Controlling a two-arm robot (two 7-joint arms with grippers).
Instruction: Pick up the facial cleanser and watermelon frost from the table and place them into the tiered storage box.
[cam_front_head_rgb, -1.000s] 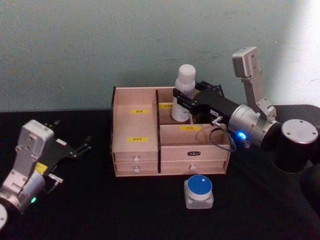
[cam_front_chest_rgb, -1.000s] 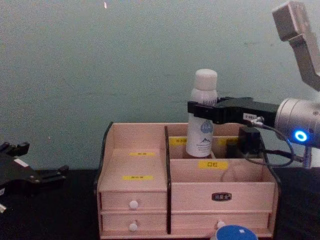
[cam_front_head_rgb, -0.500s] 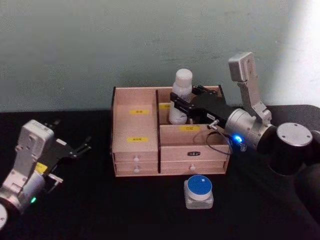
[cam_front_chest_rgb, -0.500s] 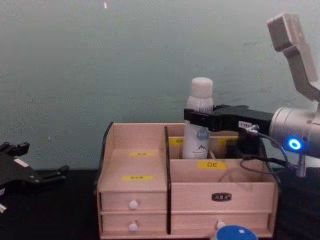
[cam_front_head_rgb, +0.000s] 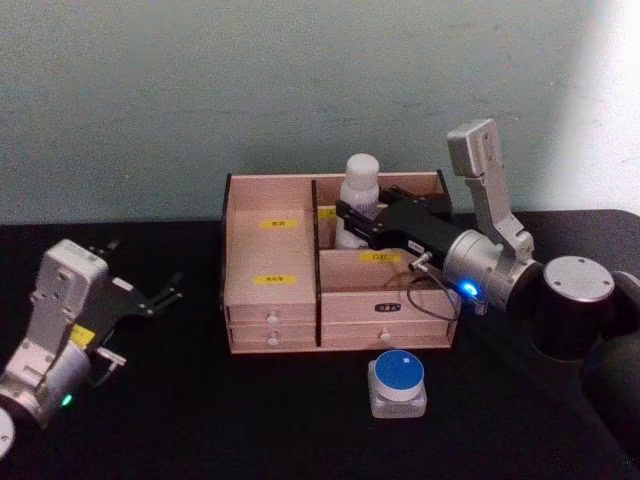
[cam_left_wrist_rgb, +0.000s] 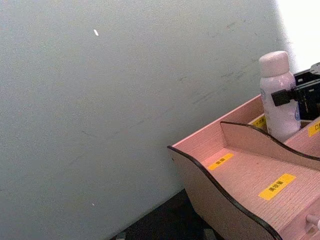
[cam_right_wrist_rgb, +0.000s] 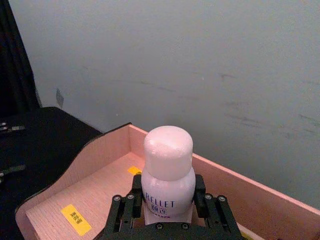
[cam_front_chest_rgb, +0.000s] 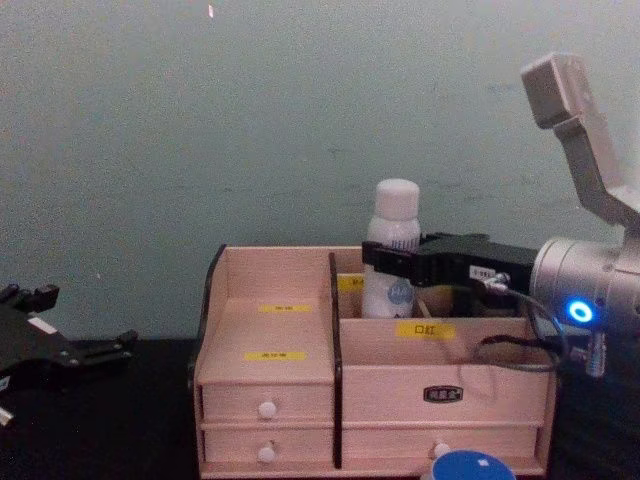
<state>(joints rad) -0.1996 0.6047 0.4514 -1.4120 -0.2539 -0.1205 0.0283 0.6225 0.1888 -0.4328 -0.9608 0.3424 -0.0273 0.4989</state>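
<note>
Facial cleanser (cam_front_head_rgb: 358, 185) upright in rear-right compartment of tiered storage box (cam_front_head_rgb: 270, 292), pinched by jaws of right gripper (cam_front_head_rgb: 358, 222): lower till seated, release, back out straight; left gripper (cam_front_head_rgb: 168, 290) left of box, jaws spread.

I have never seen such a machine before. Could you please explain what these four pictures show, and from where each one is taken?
This is a robot with two arms, each ending in a gripper. One picture looks down from its head, one looks forward from its chest, and one comes from each wrist. On the black table stands a wooden tiered storage box, and in front of it a small jar with a blue lid. The right gripper is shut on a white bottle, upright in a rear compartment of the box. The left gripper is open at the table's left side, holding nothing.
</note>
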